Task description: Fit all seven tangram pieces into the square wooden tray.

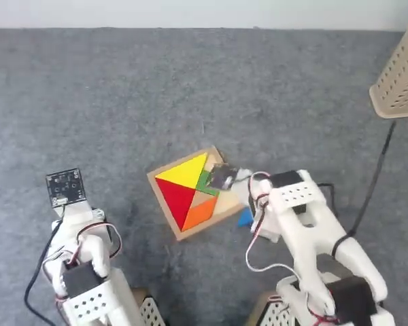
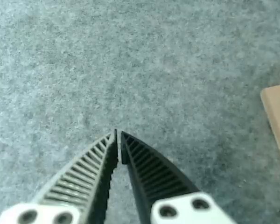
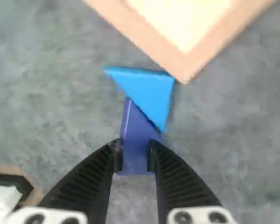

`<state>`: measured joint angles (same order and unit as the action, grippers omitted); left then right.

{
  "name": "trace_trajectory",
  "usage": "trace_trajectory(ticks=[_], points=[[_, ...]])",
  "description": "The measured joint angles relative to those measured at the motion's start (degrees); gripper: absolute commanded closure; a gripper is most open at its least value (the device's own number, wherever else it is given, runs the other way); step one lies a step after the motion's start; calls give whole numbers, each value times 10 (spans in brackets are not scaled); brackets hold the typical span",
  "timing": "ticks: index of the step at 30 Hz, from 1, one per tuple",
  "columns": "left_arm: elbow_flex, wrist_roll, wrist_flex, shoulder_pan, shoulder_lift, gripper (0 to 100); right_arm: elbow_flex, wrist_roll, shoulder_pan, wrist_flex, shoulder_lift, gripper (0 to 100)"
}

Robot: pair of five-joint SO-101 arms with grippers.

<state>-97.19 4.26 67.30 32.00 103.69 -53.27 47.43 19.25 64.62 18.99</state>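
The square wooden tray (image 1: pixel 164 205) lies turned like a diamond in the middle of the grey carpet. Yellow (image 1: pixel 183 174), red (image 1: pixel 177 197), orange (image 1: pixel 200 212) and green (image 1: pixel 205 182) pieces sit inside it. My right arm (image 1: pixel 292 197) hangs over the tray's right corner, where a light blue triangle (image 1: pixel 245 217) lies on the carpet. In the right wrist view my right gripper (image 3: pixel 133 148) is shut on a dark blue piece (image 3: pixel 133 126) that touches the light blue triangle (image 3: pixel 147 91) just off the tray corner (image 3: pixel 177 65). My left gripper (image 2: pixel 117 136) is shut and holds nothing above bare carpet.
A beige perforated basket (image 1: pixel 401 75) stands at the far right edge, and a black cable (image 1: pixel 374 183) runs down from it past the right arm. The left arm (image 1: pixel 81 258) sits at the near left. The tray's edge (image 2: pixel 276 109) shows beside the left gripper.
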Motion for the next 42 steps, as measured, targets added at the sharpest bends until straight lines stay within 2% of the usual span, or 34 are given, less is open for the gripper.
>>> trace_trajectory(ticks=[4, 9, 16, 22, 26, 33, 36, 42], points=[[0, 0, 0, 0, 0, 987, 1, -76, -27, -7, -2, 943], [0, 0, 0, 0, 0, 987, 1, -210, -26, -11, -2, 929], [0, 0, 0, 0, 0, 987, 1, -368, -45, -7, -2, 751], [0, 0, 0, 0, 0, 987, 1, -537, -47, 15, -2, 754], [0, 0, 0, 0, 0, 987, 1, -607, -47, 15, -2, 753], [0, 0, 0, 0, 0, 987, 1, -640, 9, 14, -2, 757], [0, 0, 0, 0, 0, 987, 1, -638, 4, -9, -2, 757], [0, 0, 0, 0, 0, 987, 1, -551, -14, -39, -3, 757]])
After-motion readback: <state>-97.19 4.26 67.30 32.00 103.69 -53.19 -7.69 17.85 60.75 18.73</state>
